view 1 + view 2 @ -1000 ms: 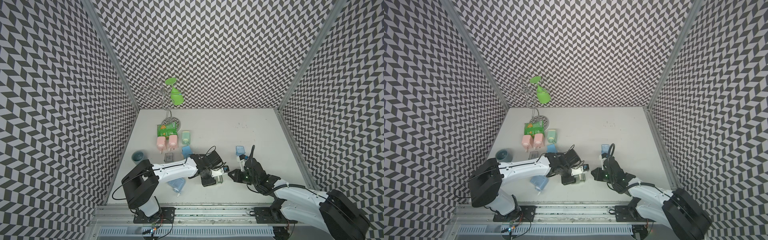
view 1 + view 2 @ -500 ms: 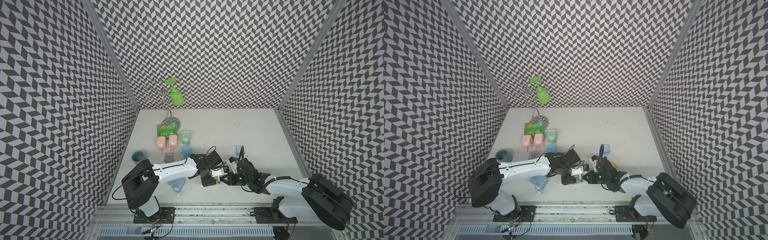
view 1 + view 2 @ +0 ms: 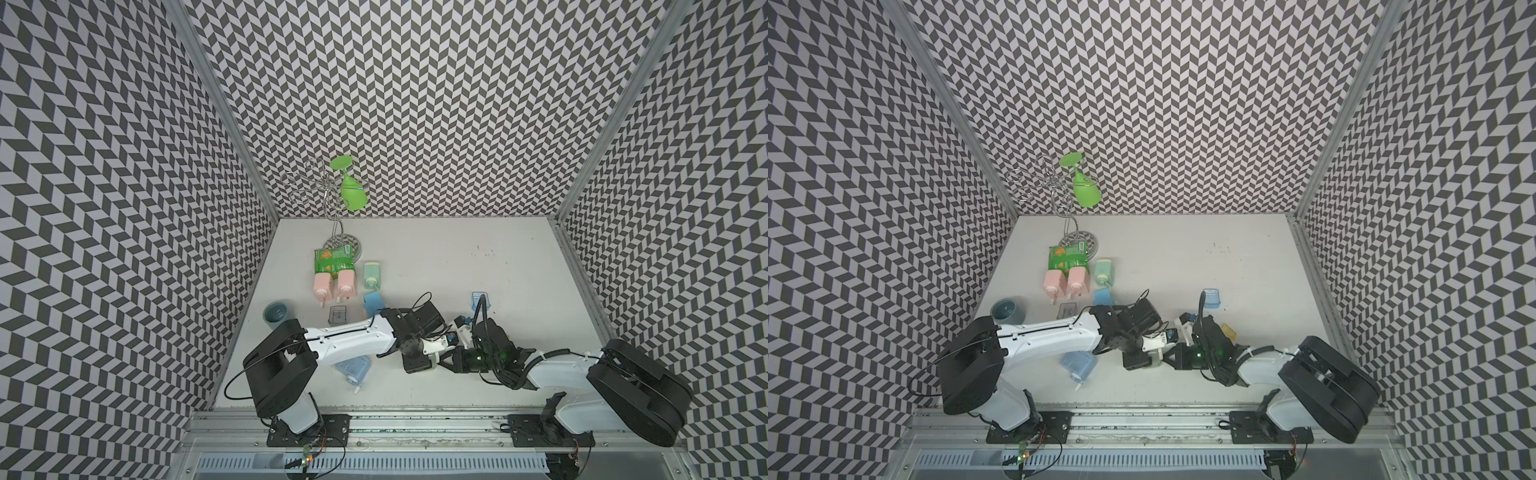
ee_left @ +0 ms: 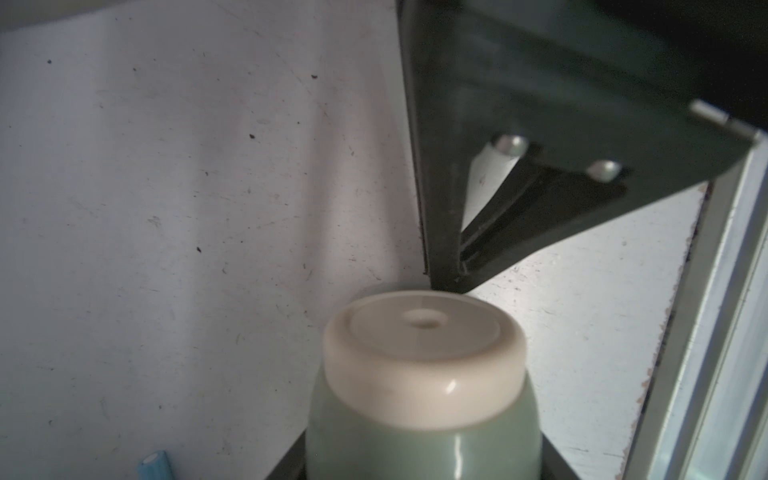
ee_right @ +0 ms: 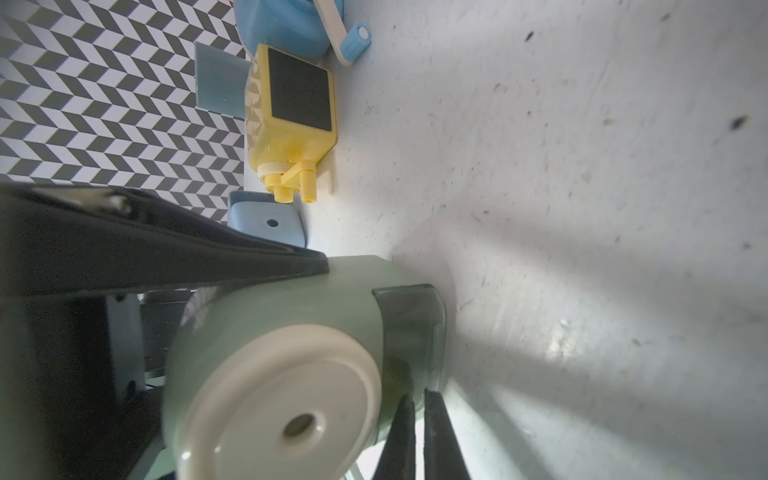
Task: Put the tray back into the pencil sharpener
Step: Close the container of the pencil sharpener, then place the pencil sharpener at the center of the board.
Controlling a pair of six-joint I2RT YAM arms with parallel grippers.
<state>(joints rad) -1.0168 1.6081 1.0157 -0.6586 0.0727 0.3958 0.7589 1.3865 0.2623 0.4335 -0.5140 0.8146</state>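
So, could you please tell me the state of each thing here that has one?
left gripper: closed on the green sharpener.
right gripper: shut, tips at the tray.
tray: slotted into the green sharpener, apparently almost flush.
yellow sharpener: lying on its side, untouched.
green goblet: hanging upside down on the wire rack.

White counter (image 3: 457,257), speckled with dark marks. Lying on it: green packet (image 3: 333,259), pink sharpeners (image 3: 322,283), pale green sharpener (image 3: 371,274), small dark tray (image 3: 337,314), blue-grey cup (image 3: 277,311). A clear blue tray (image 3: 478,300) lies well apart, to the right.
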